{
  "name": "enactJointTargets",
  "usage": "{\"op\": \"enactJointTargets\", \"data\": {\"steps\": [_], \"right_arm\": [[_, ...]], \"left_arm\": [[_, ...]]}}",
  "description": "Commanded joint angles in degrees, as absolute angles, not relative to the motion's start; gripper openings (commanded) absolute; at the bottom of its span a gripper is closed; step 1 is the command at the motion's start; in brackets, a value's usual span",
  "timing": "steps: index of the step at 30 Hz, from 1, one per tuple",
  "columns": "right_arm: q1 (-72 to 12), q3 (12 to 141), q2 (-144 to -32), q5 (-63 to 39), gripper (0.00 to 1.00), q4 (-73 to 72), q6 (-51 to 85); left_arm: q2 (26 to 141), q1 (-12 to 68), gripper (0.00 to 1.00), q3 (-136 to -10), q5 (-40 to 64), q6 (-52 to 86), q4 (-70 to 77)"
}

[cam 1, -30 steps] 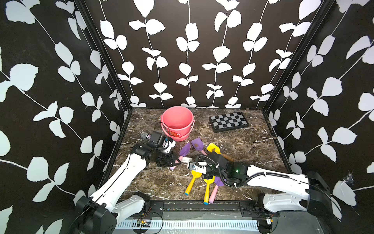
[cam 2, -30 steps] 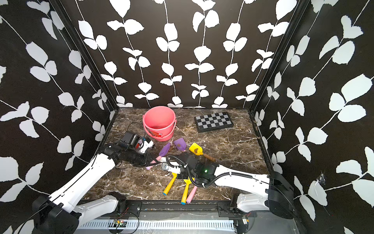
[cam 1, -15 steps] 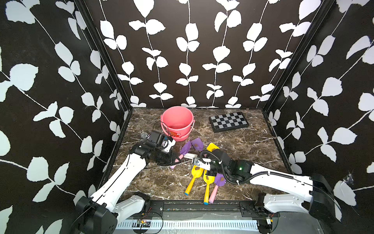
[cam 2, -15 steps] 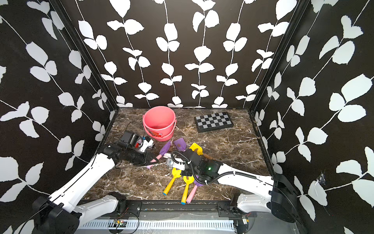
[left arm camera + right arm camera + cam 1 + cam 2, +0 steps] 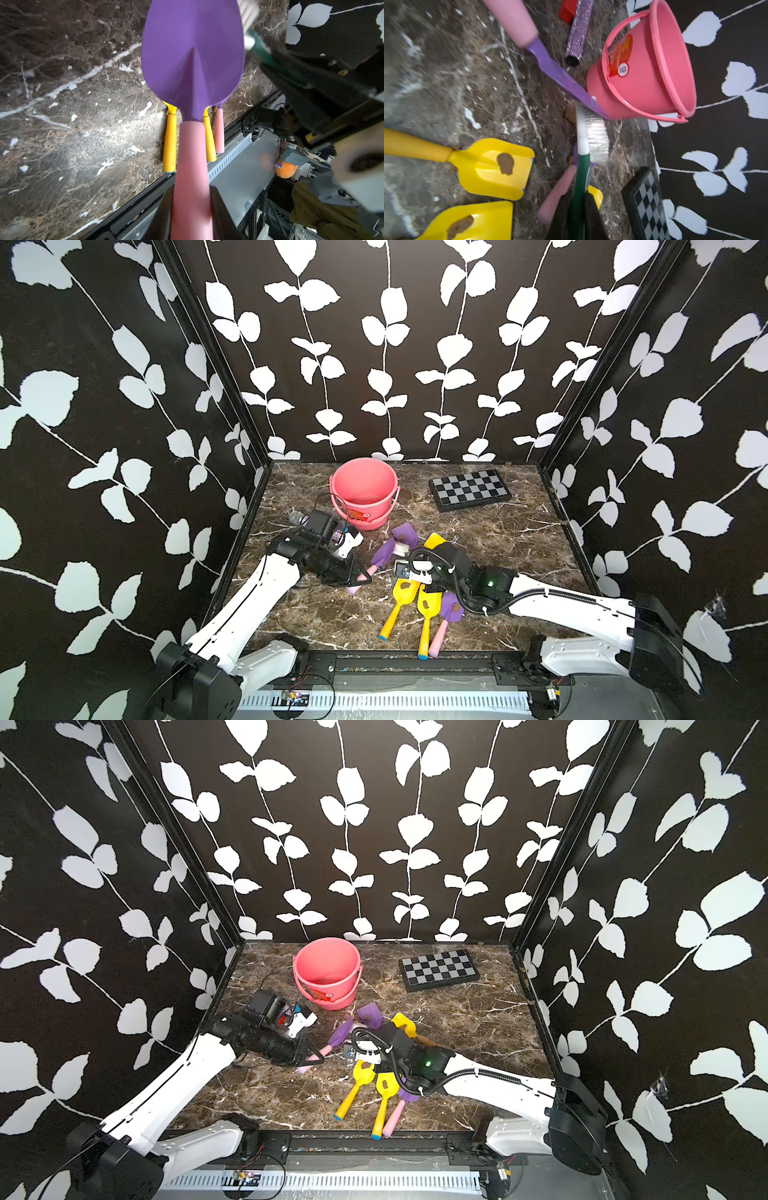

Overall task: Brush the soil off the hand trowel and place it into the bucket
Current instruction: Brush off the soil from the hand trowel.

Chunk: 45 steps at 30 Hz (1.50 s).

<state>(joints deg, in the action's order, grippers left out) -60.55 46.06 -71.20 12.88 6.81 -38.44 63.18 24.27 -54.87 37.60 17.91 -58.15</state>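
Left claw (image 5: 192,201) pinches handle of purple trowel (image 5: 193,62), blade ahead; right claw (image 5: 578,220) pinches brush (image 5: 597,135)

The bench (image 5: 498,539) looks like polished, veined brown marble, the bucket (image 5: 639,83) and purple trowel (image 5: 193,62) are smooth plastic, the brush (image 5: 597,137) has shiny translucent bristles, and the soil (image 5: 505,163) is matt and clay-like.

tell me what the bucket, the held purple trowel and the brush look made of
bucket: likely moulded plastic, smooth salmon-pink with a sheen and thin rim. purple trowel: plastic-looking, glossy one-piece blade with a moulded rib; its pink handle looks matte, perhaps foam or rubber. brush: translucent white bristles, probably nylon, on a shiny green-and-white plastic-looking handle.
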Motion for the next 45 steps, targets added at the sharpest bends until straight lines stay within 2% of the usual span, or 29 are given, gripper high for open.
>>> {"op": "enactJointTargets", "data": {"steps": [1, 5, 11, 22, 26, 34, 45], "right_arm": [[-60.9, 44.5, -69.0, 12.7, 0.0, 2.6, -43.1], [-64.2, 44.9, -68.4, 8.8, 0.0, 2.8, -45.4], [-67.6, 47.2, -70.9, 9.7, 0.0, 2.1, -49.0], [-63.1, 44.9, -70.9, 18.4, 0.0, 0.5, -52.0], [-64.5, 44.8, -70.4, 13.2, 0.0, 1.9, -50.0], [-69.6, 50.5, -74.2, 12.1, 0.0, 4.7, -52.6], [-63.9, 51.6, -77.1, 15.7, 0.0, 3.9, -57.8]], "left_arm": [[63.6, 23.7, 0.0, -57.6, 38.9, 15.4, -62.5], [64.6, 23.6, 0.0, -59.0, 38.9, 15.1, -63.4], [65.6, 23.6, 0.0, -59.1, 38.6, 14.4, -64.2], [66.1, 23.6, 0.0, -60.0, 31.6, 10.7, -67.9], [66.1, 23.6, 0.0, -60.9, 31.3, 11.1, -67.6], [66.3, 23.7, 0.0, -60.9, 30.0, 10.8, -68.0], [66.3, 25.4, 0.0, -59.7, 25.9, 8.9, -70.0]]}}
